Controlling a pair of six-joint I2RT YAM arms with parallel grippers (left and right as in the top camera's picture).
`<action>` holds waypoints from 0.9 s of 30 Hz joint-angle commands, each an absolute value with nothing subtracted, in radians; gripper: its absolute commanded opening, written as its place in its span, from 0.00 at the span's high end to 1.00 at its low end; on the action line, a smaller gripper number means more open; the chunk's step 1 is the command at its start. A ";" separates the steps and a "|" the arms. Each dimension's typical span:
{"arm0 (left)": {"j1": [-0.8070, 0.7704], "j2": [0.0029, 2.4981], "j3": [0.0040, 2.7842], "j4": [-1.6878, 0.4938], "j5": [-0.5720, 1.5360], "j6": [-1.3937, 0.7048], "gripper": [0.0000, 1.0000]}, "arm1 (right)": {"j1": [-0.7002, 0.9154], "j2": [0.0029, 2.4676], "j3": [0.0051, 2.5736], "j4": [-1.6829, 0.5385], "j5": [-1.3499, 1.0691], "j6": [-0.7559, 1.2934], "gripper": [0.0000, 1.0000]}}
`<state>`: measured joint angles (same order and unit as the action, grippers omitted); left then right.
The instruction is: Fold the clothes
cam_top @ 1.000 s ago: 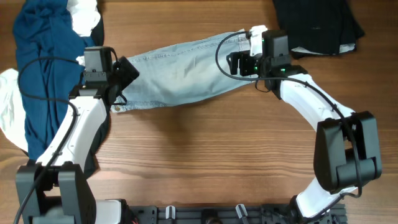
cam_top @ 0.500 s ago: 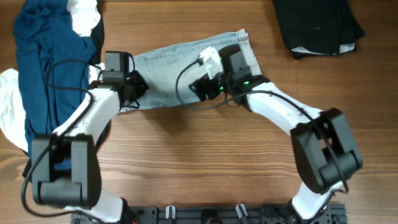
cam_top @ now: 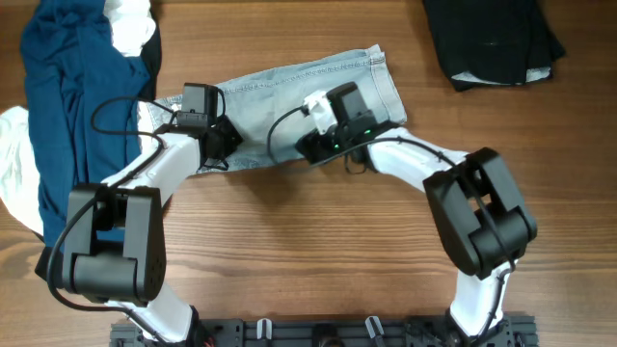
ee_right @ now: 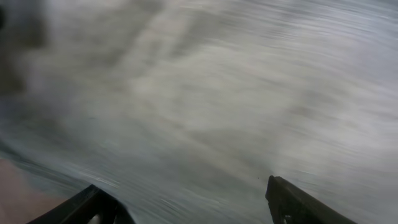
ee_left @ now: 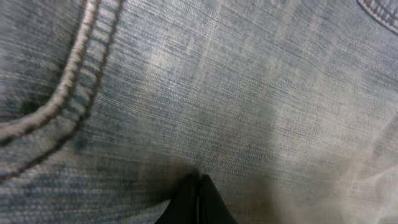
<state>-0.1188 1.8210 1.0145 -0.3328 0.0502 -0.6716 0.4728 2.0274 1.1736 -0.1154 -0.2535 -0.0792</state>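
Wooden table (cam_top: 318,251) bearing denim shorts (cam_top: 280,92), navy garment (cam_top: 67,87)

Pale-blue denim shorts (cam_top: 260,96) lie flat in the middle, stitched edge toward the upper right. A navy garment (cam_top: 67,96) and a white garment (cam_top: 13,169) lie crumpled at left. A black garment (cam_top: 492,39) lies upper right.

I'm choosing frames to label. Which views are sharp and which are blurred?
Overhead: sharp, evenly lit, shorts plain to see. Left wrist: very close but crisp, denim weave and seam stitching legible, shadow around the shut left gripper. Right wrist: smeared by blur, weave streaked, right gripper only dark shapes at the bottom edge.
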 commanded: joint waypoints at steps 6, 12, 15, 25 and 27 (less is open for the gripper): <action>-0.120 1.839 1.026 -0.337 -0.002 -0.693 0.96 | 0.227 2.065 1.178 -0.158 -0.133 -0.046 0.21; -0.120 1.839 1.026 -0.342 -0.046 -0.692 0.94 | 0.175 2.065 1.178 -0.163 -0.134 -0.043 0.20; -0.120 1.838 1.026 -0.356 -0.063 -0.688 0.91 | 0.169 2.065 1.178 -0.178 -0.134 -0.023 0.20; -0.120 1.752 1.109 -0.529 -0.068 -0.628 0.75 | 0.169 2.006 1.228 -0.183 -0.204 0.001 0.12; -0.120 1.717 1.143 -0.579 -0.081 -0.625 0.66 | 0.169 1.978 1.255 -0.189 -0.203 -0.001 0.11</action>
